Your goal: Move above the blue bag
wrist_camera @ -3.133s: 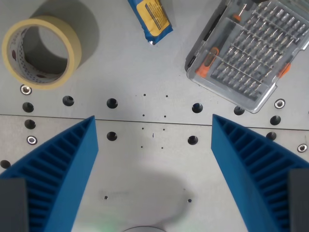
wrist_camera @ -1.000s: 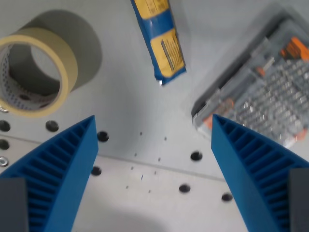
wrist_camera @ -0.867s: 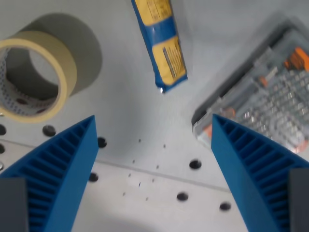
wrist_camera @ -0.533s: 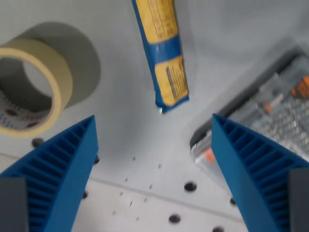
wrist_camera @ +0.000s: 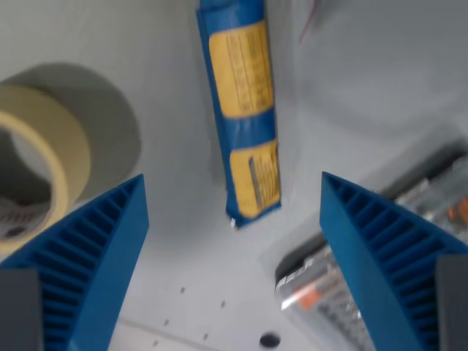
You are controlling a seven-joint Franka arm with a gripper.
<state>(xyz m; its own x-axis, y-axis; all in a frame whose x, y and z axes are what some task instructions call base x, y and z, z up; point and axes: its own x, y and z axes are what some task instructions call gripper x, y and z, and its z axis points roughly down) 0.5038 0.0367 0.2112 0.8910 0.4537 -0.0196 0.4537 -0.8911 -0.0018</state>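
Now the blue bag (wrist_camera: 241, 117) lies lengthwise toward the worktop's (wrist_camera: 365, 80) far edge, its near end between the gripper's (wrist_camera: 232, 241) wide-spread, empty jaws. Overshooting sideways could put the gripper over the tape roll (wrist_camera: 36, 183) or bit case (wrist_camera: 365, 285).

Between our two spread blue fingers (wrist_camera: 88, 270) we see bare table (wrist_camera: 183, 270) below the blue bag (wrist_camera: 243, 110), which lies lengthwise down the middle, while the tape roll (wrist_camera: 36, 175) crowds the wrist view's left and the clear bit case (wrist_camera: 351, 292) closes off the lower right.
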